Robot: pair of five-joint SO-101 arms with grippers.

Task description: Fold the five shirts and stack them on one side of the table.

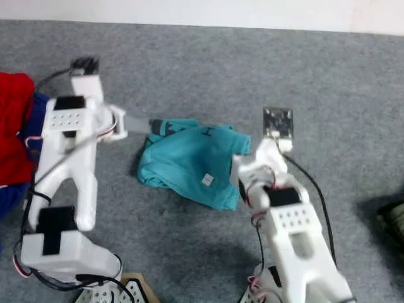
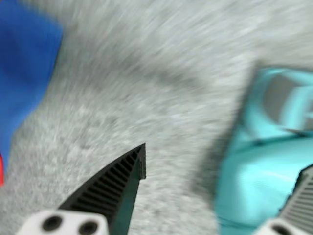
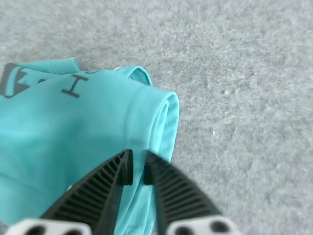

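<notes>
Lying in a crumpled heap near the middle of the grey table (image 1: 284,69), the teal shirt (image 1: 189,158) is showing dark print near its collar and a small white tag on its upper layer. It is not yet folded. One sleeve is doubling over itself at the edge nearest the right arm.

The right gripper (image 3: 137,166) is hovering directly over that rolled sleeve edge. Its jaws are standing almost together, with a thin slit between the tips. Whether any cloth is caught in that slit cannot be told.

The left gripper (image 2: 225,159) is sitting at the opposite side of the teal shirt, near the collar end. Its jaws are standing wide apart. One finger is over bare table and the other is over the teal cloth, and nothing is being held.

At the left edge of the table, beside the left arm, a red shirt (image 1: 12,126) and a blue shirt (image 2: 24,63) are lying together, touching, well apart from the teal one. Their state of folding cannot be judged.

A dark object (image 1: 392,218) is resting at the right edge of the table, too indistinct to identify.
</notes>
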